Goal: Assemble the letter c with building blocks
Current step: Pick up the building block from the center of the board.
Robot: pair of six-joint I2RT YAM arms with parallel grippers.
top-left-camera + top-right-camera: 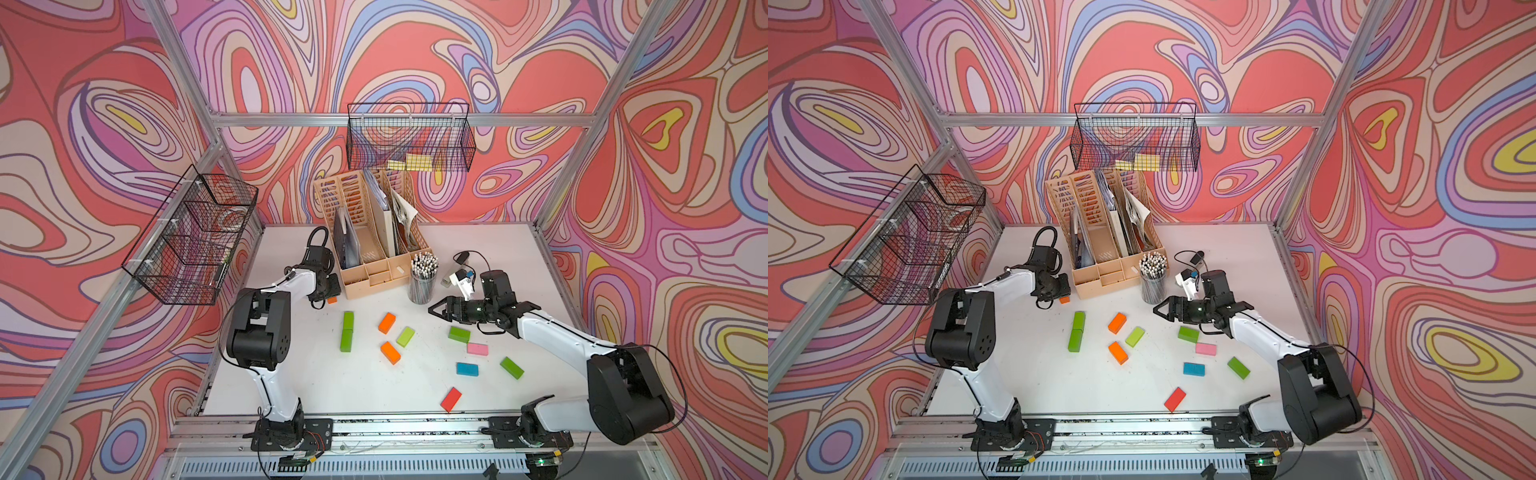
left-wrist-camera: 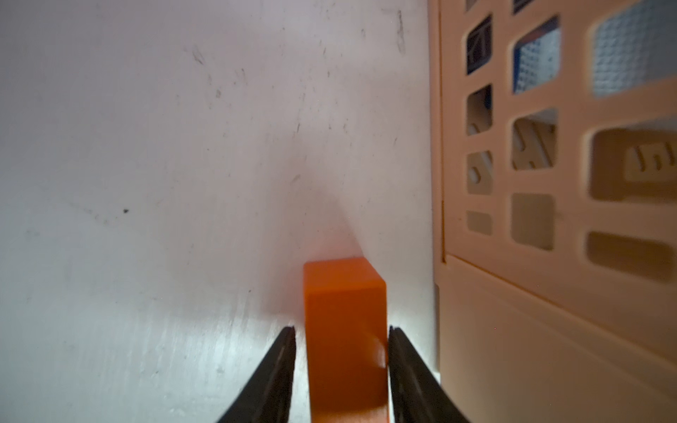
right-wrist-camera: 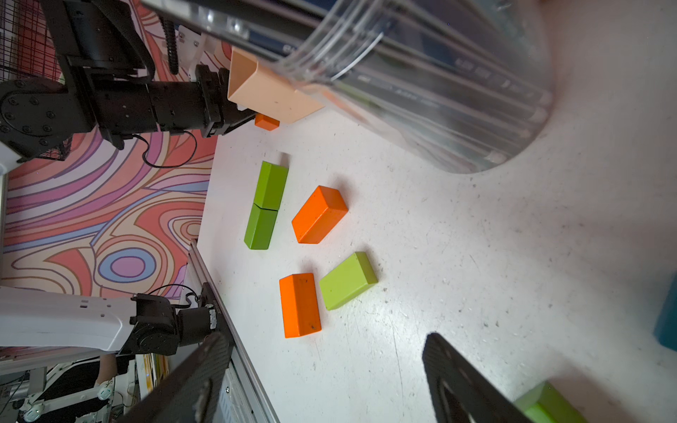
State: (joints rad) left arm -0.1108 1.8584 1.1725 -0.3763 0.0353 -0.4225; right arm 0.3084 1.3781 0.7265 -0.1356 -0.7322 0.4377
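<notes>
1. At the far left, the left gripper (image 2: 340,329) is down over an orange block (image 2: 344,293), which rests on the table (image 1: 374,395) just beside the desk organiser (image 2: 513,329). Its jaws stand on both sides of the block, very near. A thin line of light shows at one side, so we cannot tell if they press it.
2. We judge this grasp to be the risky point. The jaw on the organiser side has little room, so it may catch the wall or push the block askew. A hold near one end may also let the block turn or slip when it is lifted.
3. Next comes a pair of green blocks (image 1: 346,340), end to end and touching, perhaps the back of the C. A low carry over them could knock them out of line.
4. Toward the middle lie a loose orange block (image 1: 387,323), a second orange block (image 1: 390,353) and a light green block (image 1: 405,336), near each other.
5. The right gripper (image 3: 326,338) hovers spread wide with nothing between its jaws, close to the pencil cup (image 1: 422,286). A careless swing may tip the cup.
6. At the right, scattered apart, we see a dark green block (image 1: 459,334), a pink block (image 1: 477,348), a blue block (image 1: 467,369), a bright green block (image 1: 511,368) and a red block (image 1: 451,399). We judge that most of the letter is not yet built.
</notes>
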